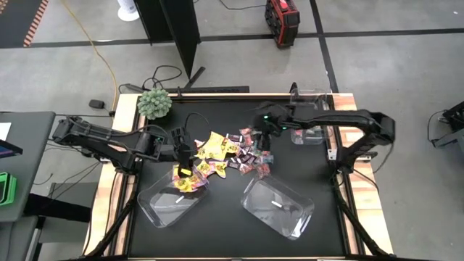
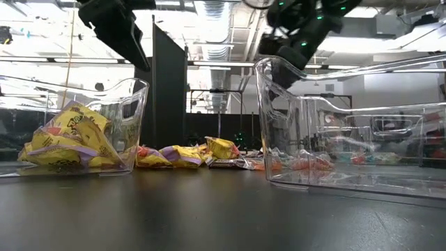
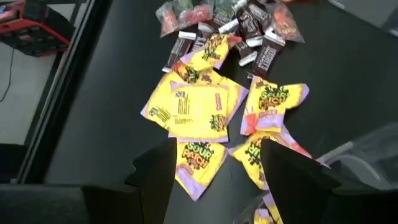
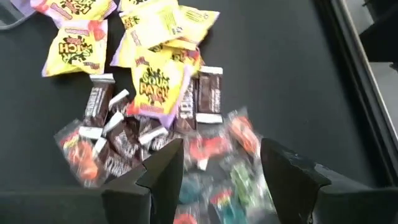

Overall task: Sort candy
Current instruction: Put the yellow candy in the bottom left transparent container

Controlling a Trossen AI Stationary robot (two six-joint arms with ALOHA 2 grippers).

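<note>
Nearest the desk's front edge, 2 clear plastic bins, rectangular with rounded corners and glossy walls: left bin [image 1: 168, 204] just in front of the candy pile, holding crinkled yellow packets [image 2: 64, 143] at its rear end; right bin [image 1: 278, 206] tilted diagonally, in front and to the right of the pile. Matte black desk [image 1: 225, 232] with a pale wooden rim.

Mid-desk, the candy pile [image 1: 230, 154]: flat yellow packets [image 3: 198, 109] with purple edges on its left side, small dark brown mini bars [image 4: 209, 94] with silver ends in the middle, shiny crumpled teal-and-pink wrappers [image 4: 237, 176] on its right side.

Left pincer [image 1: 184, 154] pointing down just left of the pile, above the yellow packets near the left bin's rear end; fingers spread apart, nothing between them. Left arm stretched in low from the desk's left edge.

Right pincer [image 1: 265, 136] hanging over the pile's right rear edge, fingers parted, empty, teal-and-pink wrappers below. Right arm bent at the elbow, reaching in from the desk's right side.

Behind the pile to the right, a 3rd clear bin [image 1: 312, 116] near the back rim. At the back left corner, a fuzzy green ball plant [image 1: 154, 103].
</note>
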